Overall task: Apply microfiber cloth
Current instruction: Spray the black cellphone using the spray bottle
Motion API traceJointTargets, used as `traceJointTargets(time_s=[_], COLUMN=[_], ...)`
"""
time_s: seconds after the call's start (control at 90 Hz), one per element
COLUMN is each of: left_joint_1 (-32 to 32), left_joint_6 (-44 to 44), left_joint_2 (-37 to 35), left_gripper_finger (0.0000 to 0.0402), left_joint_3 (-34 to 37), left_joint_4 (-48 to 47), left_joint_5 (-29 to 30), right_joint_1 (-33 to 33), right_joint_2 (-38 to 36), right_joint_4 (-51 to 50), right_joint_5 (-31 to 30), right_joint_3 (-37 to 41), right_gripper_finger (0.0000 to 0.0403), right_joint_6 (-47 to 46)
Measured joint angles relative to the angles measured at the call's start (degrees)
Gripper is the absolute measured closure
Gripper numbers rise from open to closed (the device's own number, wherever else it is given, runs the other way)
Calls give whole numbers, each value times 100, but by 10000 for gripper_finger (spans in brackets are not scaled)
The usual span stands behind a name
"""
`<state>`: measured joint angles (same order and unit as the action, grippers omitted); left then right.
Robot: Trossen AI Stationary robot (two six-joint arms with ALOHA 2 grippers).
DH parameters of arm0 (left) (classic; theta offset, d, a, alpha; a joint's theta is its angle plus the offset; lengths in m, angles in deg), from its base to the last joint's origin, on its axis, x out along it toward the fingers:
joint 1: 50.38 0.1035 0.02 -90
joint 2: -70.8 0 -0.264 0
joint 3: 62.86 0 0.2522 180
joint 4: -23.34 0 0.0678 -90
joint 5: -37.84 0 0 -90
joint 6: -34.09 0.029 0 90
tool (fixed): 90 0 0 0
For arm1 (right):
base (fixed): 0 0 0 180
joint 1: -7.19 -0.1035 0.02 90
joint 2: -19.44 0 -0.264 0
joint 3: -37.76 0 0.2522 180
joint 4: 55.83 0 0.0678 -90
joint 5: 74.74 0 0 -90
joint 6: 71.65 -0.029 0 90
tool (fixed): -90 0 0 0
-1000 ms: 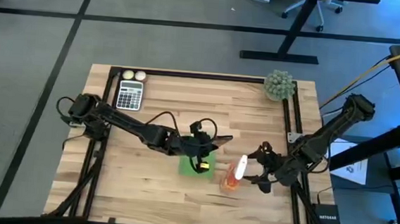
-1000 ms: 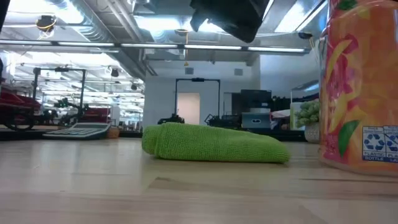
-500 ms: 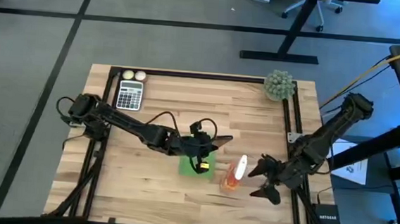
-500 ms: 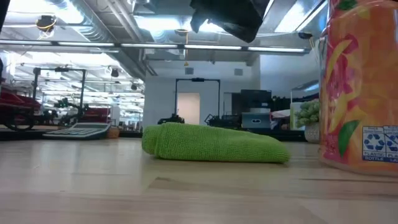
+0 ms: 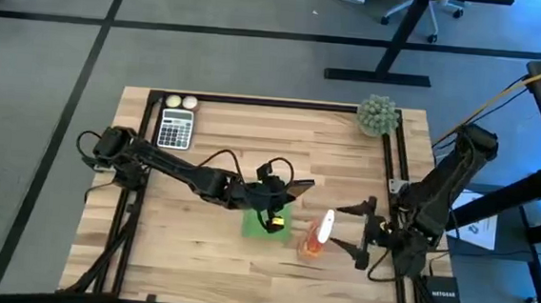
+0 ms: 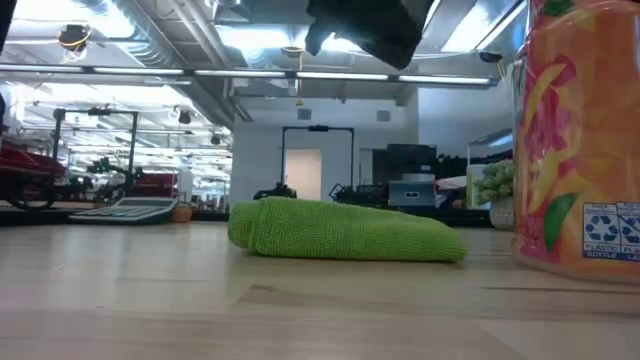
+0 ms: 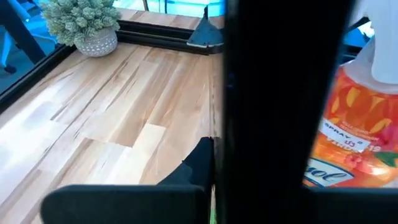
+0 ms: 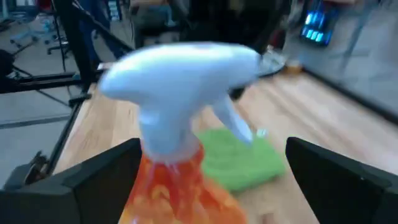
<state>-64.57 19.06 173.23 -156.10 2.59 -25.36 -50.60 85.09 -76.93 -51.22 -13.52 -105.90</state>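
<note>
Right now microfiber cloth (image 5: 268, 220) is lying folded on tabletop (image 5: 223, 148) near centre, directly under left end effector (image 5: 270, 192); you cannot tell its finger state. Cloth looking soft, light, limp: likely sagging and bunching when lifted, so pinch thick rolled edge. Right end effector (image 5: 358, 231), fingers spread, is sitting just right of orange spray bottle (image 5: 315, 235).
</note>
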Motion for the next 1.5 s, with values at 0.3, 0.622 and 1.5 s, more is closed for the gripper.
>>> traceJointTargets(time_s=[0.3, 0.622, 1.5], left_joint_1=[-1, -47, -115], left_joint_6=[-95, -149, -102], left_joint_2=[7, 284, 503], left_gripper_finger=[389, 389, 389], left_joint_3=[0, 4, 4], left_joint_4=[48, 477, 659], left_joint_5=[-179, -467, -544], right_joint_1=[57, 287, -218], right_joint_2=[553, 578, 11], right_joint_4=[1056, 1056, 404], right_joint_5=[-234, -223, 101], right_joint_3=[0, 0, -2], right_gripper_finger=[20, 20, 20], right_joint_6=[608, 568, 14])
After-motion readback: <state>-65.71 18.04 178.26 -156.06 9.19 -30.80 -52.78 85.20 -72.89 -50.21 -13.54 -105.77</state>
